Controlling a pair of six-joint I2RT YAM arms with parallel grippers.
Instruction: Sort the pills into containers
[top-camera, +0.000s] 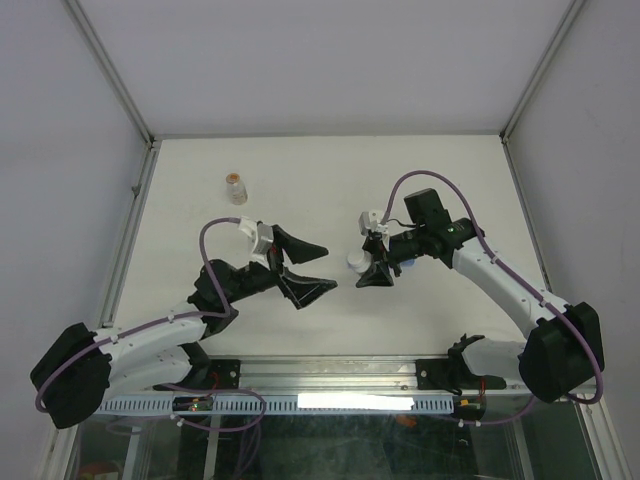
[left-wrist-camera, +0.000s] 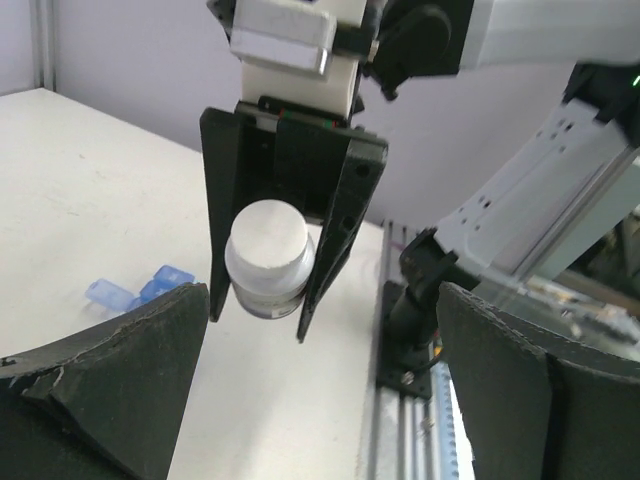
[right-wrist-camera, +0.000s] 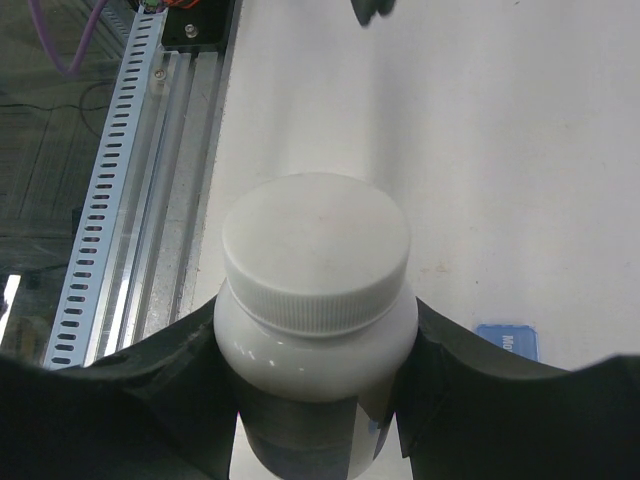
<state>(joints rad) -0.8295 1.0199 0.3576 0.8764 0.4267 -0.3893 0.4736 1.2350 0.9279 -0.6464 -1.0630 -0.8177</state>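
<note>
The pill organiser (left-wrist-camera: 136, 291) is a short strip of joined square compartments in clear-ish blue plastic, glossy, with soft rounded corners. In the left wrist view it lies flat on the white table (left-wrist-camera: 90, 190) at the lower left of the frame, partly cut off by the near finger, so I cannot count the cells. In the right wrist view a flat blue piece with white lettering shows at the lower right, just beside the gripper; whether it is the same strip I cannot tell.

The left gripper (top-camera: 322, 266) is let go and spread wide with nothing between its fingers (left-wrist-camera: 110, 390), which are broad, matte black wedges with a rough, grainy face and scuffed edges.

The right gripper (top-camera: 372, 272) is clamped on a white bottle (right-wrist-camera: 315, 330), holding it by the body with one black finger on each side. The bottle is round, smooth, opaque plastic, and its cap (right-wrist-camera: 316, 245) is a flat white disc with fine ribbing round the rim, screwed on. It hangs clear above the table at the centre of the left wrist view.

Far up the table, upper left of centre in the overhead view, a small clear bottle (top-camera: 236, 187) with tan-orange contents stands upright, well apart from both arms
</note>
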